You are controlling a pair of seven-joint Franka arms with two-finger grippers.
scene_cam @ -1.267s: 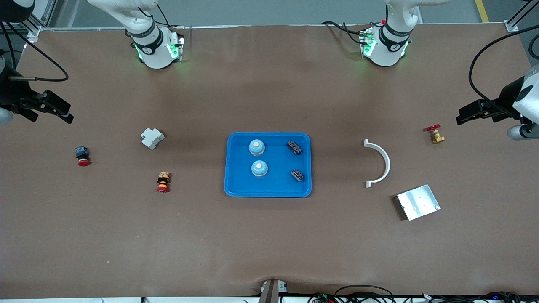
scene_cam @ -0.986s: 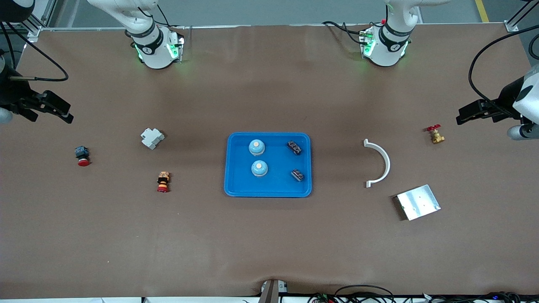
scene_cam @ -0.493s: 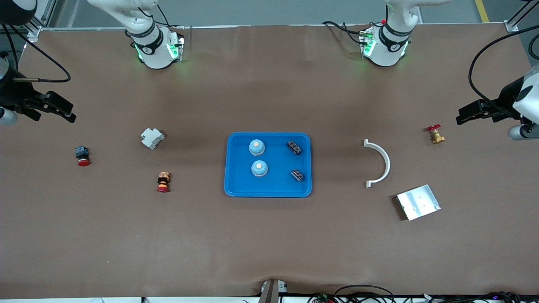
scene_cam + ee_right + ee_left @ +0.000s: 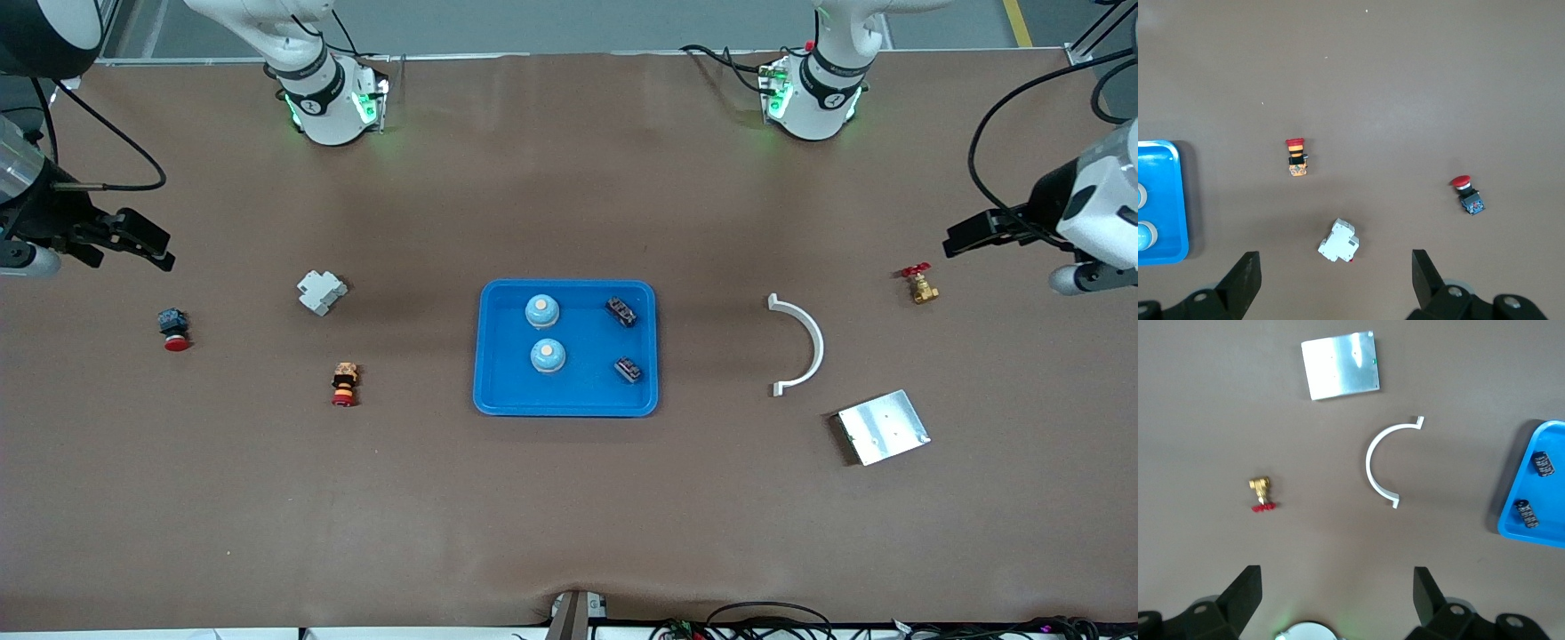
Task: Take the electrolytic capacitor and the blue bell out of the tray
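Both hands hang spread and empty over the ends of the brown desk (image 4: 569,516).

The left hand (image 4: 965,238) is up over the desk near the brass valve (image 4: 920,285); the right hand (image 4: 147,242) is over its own end, above the red push button (image 4: 173,328). In the blue tray (image 4: 498,391) at mid-desk, two domed bells (image 4: 542,311) stand upright toward the right arm's side, and two dark capacitors (image 4: 621,311) lie toward the left arm's, their long axes slanted.
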